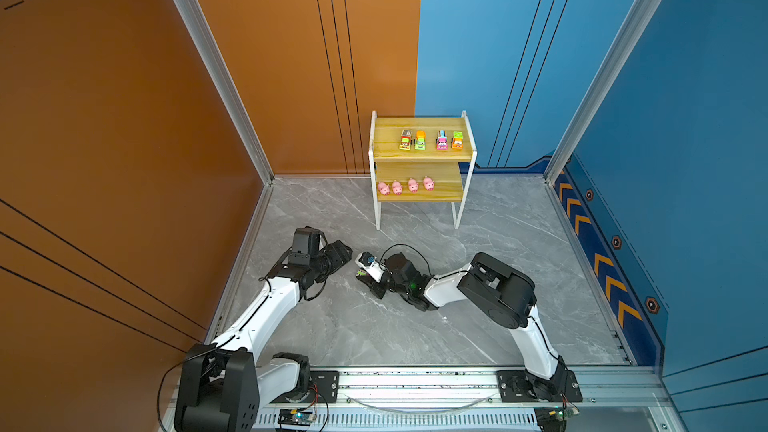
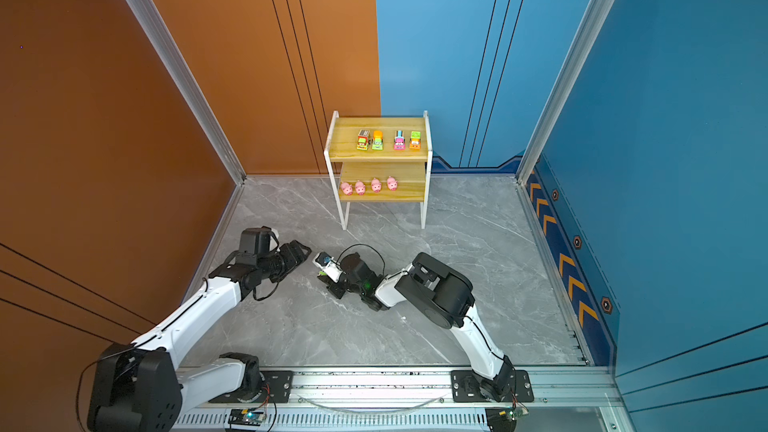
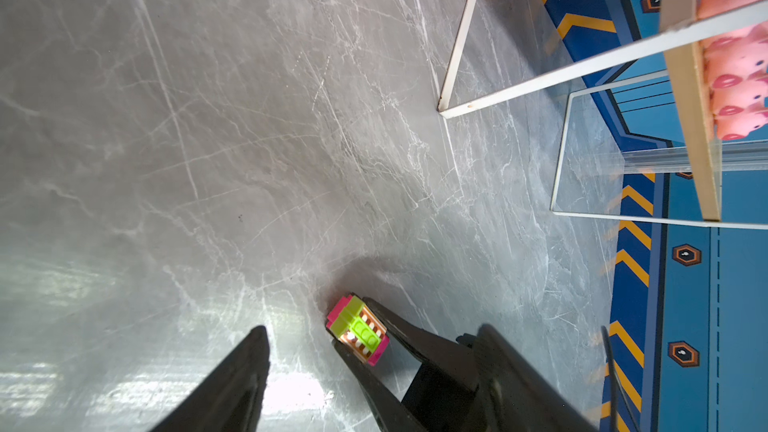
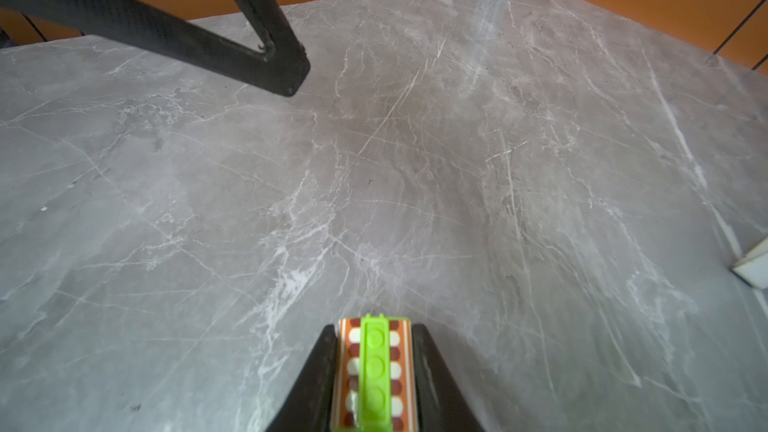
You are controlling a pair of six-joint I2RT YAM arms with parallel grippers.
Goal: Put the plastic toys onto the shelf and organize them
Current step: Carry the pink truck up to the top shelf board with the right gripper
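Observation:
A tiny truck [image 4: 376, 367] with a lime-green top, orange sides and pink ends [image 3: 358, 330] sits low on the grey floor, left of centre in both top views [image 1: 360, 273]. My right gripper [image 4: 376, 328] is shut on it, one black finger against each side. My left gripper [image 1: 341, 252] stands open just to its left, one finger [image 4: 282, 68] showing in the right wrist view. The shelf [image 1: 386, 139] stands at the back. Its upper board holds several trucks [image 1: 420, 141]; its lower board holds several pink pigs [image 1: 397, 187].
The shelf's thin white legs [image 3: 446, 110] reach the floor behind both grippers. Orange wall [image 1: 124, 160] closes the left side and blue wall [image 1: 685, 160] the right. A metal rail [image 1: 415, 380] carrying both arm bases runs along the front.

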